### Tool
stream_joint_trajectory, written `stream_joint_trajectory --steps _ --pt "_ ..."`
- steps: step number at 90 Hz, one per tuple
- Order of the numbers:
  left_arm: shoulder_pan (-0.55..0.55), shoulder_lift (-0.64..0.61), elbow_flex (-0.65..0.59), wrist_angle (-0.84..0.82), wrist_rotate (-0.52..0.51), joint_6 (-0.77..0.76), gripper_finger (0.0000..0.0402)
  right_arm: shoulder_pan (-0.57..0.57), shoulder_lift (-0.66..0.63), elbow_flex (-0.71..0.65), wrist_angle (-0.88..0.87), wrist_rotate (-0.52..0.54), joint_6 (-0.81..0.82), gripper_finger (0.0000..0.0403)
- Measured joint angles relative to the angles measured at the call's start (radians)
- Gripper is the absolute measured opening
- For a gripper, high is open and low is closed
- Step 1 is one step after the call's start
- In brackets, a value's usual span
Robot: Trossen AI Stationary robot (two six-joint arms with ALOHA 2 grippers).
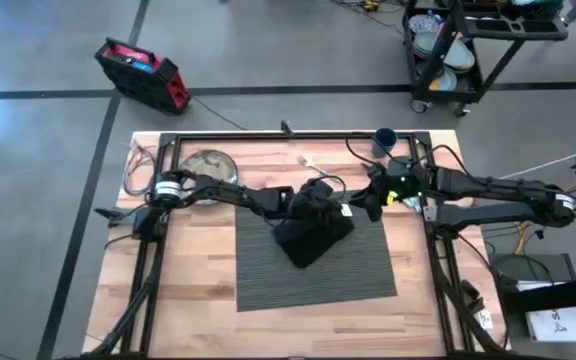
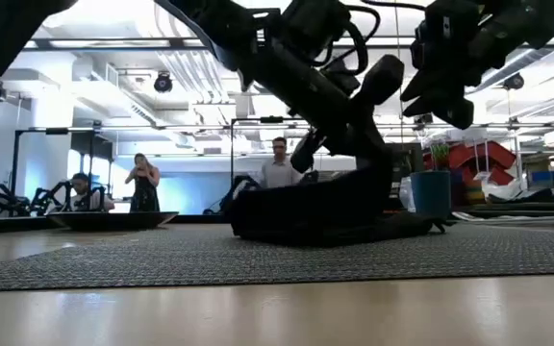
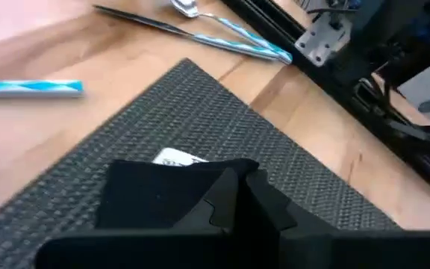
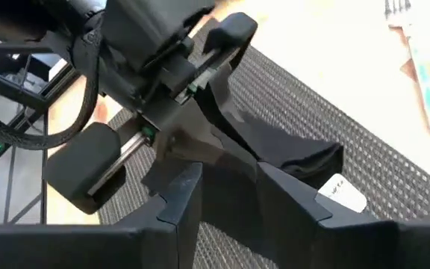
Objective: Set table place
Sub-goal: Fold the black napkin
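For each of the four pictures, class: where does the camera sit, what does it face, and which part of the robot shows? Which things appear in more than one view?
High view: above the table, looking straight down; both arms, left claw and right claw at the black napkin.
Low view: at tabletop height, looking level across the placemat into the room; arms enter from above.
Left wrist view: on the left arm, facing napkin and cutlery.
Right wrist view: on the right arm, facing the left claw.
Shared: napkin and placemat.

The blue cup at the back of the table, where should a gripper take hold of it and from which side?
The blue cup stands upright near the table's far rail, open mouth up, beyond the right gripper. Probably best to come from above and pinch one side of the rim: the wall looks plain and round, and no handle shows.
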Motion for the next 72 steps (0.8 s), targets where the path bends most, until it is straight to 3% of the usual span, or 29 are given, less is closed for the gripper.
stream_joint_trajectory --steps 29,72 --pt "-0.011 0.057 0.088 0.005 0.026 -0.016 0.0000 -0.016 0.000 0.000 -0.012 0.001 -0.015 0.0112" --pt "-0.107 0.252 0.313 -0.064 0.109 -0.021 0.0000 -0.066 0.000 -0.001 -0.038 -0.026 -0.056 0.0137"
